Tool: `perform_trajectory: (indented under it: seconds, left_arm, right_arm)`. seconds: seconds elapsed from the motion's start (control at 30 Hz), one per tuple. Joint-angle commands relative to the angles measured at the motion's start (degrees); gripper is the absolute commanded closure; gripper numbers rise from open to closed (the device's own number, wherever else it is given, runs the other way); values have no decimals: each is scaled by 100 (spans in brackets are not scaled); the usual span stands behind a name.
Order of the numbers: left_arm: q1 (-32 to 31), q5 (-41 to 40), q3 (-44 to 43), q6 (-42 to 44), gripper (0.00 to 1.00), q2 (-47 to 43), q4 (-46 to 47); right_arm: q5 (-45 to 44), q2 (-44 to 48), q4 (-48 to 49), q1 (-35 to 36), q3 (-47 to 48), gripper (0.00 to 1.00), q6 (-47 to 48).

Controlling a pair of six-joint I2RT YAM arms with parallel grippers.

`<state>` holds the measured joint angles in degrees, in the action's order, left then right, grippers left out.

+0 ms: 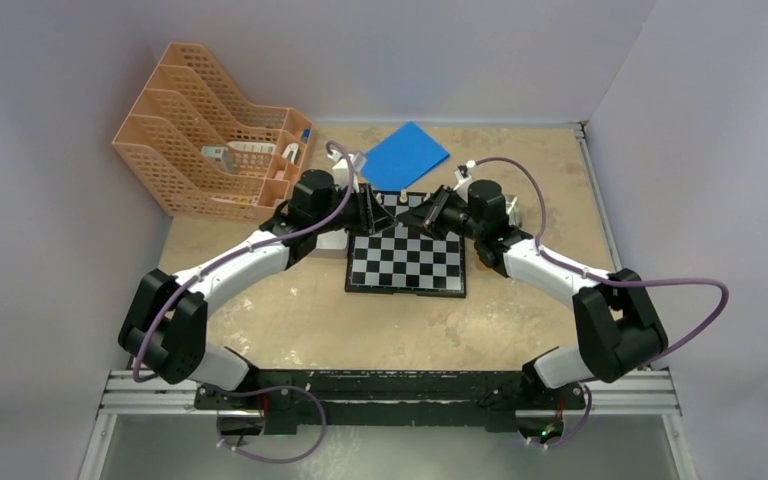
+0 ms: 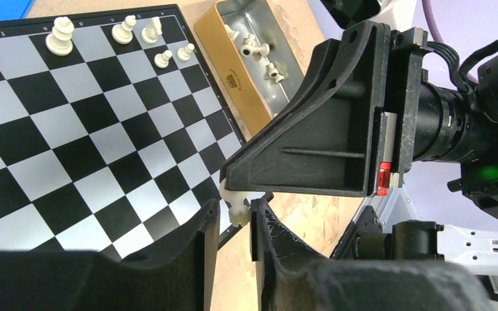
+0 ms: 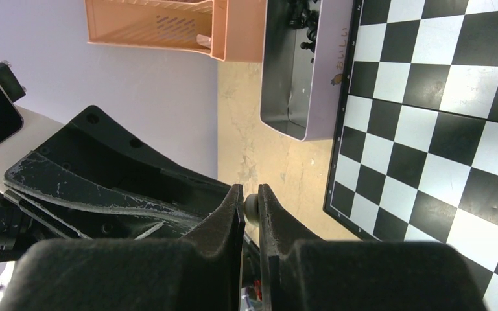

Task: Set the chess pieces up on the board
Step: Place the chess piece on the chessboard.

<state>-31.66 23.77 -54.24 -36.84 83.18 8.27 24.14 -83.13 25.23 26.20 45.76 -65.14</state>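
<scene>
Cream-white chess piece clenched in right pincer, up above the black-and-white checked board. Left pincer brackets the same piece, jaws narrow. Whether it grips, cannot tell.

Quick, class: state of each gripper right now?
Left gripper: jaws flank the white chess piece; grip cannot be told.
Right gripper: shut on that piece.

My left claw is black; the piece between its fingers is cream-white. Left of the claw, the board shows black-and-white checks in a thin black frame. Beyond the claw, the tin is gold (silver inside); the tabletop is mottled tan.
</scene>
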Motion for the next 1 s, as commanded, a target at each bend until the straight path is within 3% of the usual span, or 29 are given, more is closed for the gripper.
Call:
perform_trajectory:
  seconds: [0.0, 0.37, 0.63, 0.97]
  left_arm:
    - [-24, 67, -269, 107, 80, 62, 282]
    - [-24, 146, -540, 389, 92, 82, -398]
    - [6, -23, -1295, 1077, 94, 227, -1964]
    - [225, -561, -2863, 2005, 94, 1289, -3620]
  right_arm:
    - [169, 69, 337, 20, 23, 96, -77]
    - [92, 112, 281, 21, -76, 88, 68]
    - [-287, 473, -642, 11, -79, 64, 698]
    - [-1564, 1121, -1702, 9, -30, 20, 1460]
